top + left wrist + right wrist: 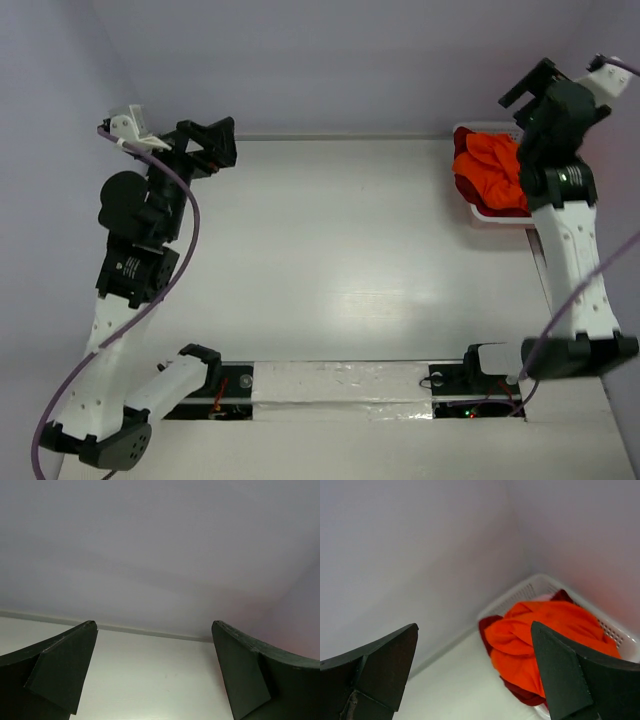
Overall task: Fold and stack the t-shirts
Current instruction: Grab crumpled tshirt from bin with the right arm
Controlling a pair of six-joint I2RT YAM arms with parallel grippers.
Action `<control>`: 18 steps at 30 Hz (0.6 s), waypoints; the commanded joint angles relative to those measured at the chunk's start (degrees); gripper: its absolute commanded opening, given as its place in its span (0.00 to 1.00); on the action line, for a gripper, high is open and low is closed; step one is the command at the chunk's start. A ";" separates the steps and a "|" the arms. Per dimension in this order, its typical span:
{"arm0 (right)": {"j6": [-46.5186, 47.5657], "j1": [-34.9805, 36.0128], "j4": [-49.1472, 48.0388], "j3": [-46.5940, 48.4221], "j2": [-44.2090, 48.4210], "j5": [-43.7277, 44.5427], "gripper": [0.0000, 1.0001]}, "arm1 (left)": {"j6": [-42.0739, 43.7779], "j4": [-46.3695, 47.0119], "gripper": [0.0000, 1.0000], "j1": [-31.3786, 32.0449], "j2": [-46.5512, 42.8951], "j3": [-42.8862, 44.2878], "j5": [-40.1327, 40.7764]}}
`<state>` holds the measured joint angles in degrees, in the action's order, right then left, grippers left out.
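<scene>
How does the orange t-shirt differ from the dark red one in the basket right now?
The orange t-shirt lies on top of the pile, while the dark red t-shirt sits underneath it. Most of the orange t-shirt's crumpled bulk is in view, but the dark red t-shirt shows only at the pile's edges. Both are unfolded and bunched together in the white basket.

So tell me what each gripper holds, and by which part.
Nothing is held. The left gripper and right gripper are both open and empty; the orange t-shirt lies untouched in the basket.

The dark red t-shirt [520, 694] lies mostly under the orange t-shirt [540, 630] — basket [530, 592] partly cropped.
</scene>
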<state>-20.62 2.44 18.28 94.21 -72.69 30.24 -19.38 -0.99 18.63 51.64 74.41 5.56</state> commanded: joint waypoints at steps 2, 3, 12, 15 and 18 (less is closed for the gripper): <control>-1.61 0.11 15.80 10.18 -16.76 4.04 1.00 | 1.36 -3.84 0.99 0.00 5.04 2.67 15.49; -2.40 0.11 17.99 13.68 -21.14 3.78 1.00 | 0.92 -3.40 0.99 0.00 6.53 2.06 17.10; -6.17 0.11 24.86 20.57 -29.27 8.25 0.89 | -8.74 -6.90 0.99 0.00 17.96 1.42 21.34; -7.24 0.11 25.75 17.33 -27.95 9.40 0.87 | -9.36 -13.41 0.99 0.00 22.35 7.84 18.09; -7.50 0.11 24.61 12.94 -25.23 8.88 0.87 | -9.19 -17.11 0.99 0.00 23.25 11.10 17.20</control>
<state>-26.57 2.44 42.39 108.62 -101.75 36.69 -27.35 -14.68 18.63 76.99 79.88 23.62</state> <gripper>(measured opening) 0.869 0.990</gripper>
